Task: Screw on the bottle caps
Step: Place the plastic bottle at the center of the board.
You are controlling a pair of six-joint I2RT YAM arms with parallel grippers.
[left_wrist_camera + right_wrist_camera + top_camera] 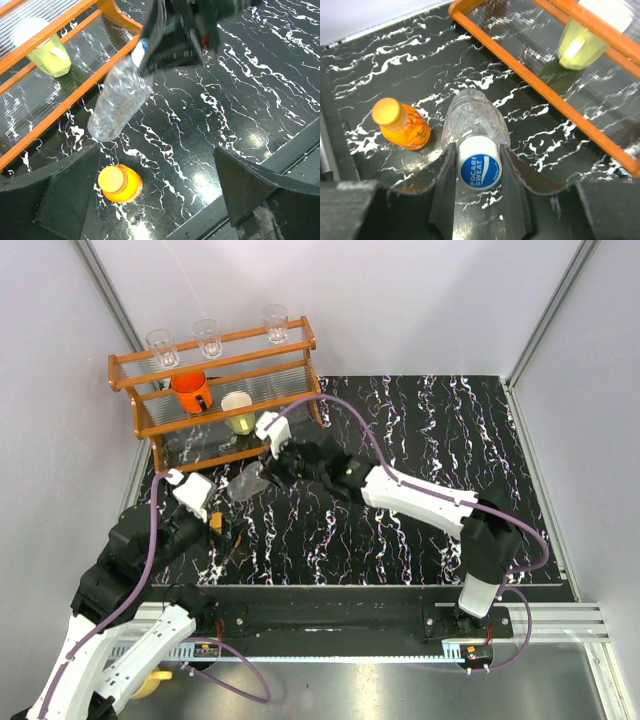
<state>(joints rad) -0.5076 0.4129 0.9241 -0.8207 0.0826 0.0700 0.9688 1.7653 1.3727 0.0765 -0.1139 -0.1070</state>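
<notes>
My right gripper (477,150) was partly closed on the neck end of the clear bottle (475,117). One finger sat on each side of its blue-rimmed white cap (479,170). The cap sat on the bottle's mouth, but I could not tell whether it was screwed tight. The bottle hung tilted just in front of the orange rack (530,75), near the rack's lower front rail. Its cap end was up in my fingers and its base pointed down toward the black marbled mat (395,55). I could not tell if the base touched the mat.

My left gripper (156,150) stood wide open and held nothing. It hovered farther out from the rack than the clear bottle, above the short orange bottle (132,189). That bottle stood upright on the mat with its orange cap (112,179) on top, near the clear bottle's base but apart from it.

The rack's shelves held a pale green cup (50,55) and an orange mug (190,390), and three clear glasses (208,337) stood on its top.
</notes>
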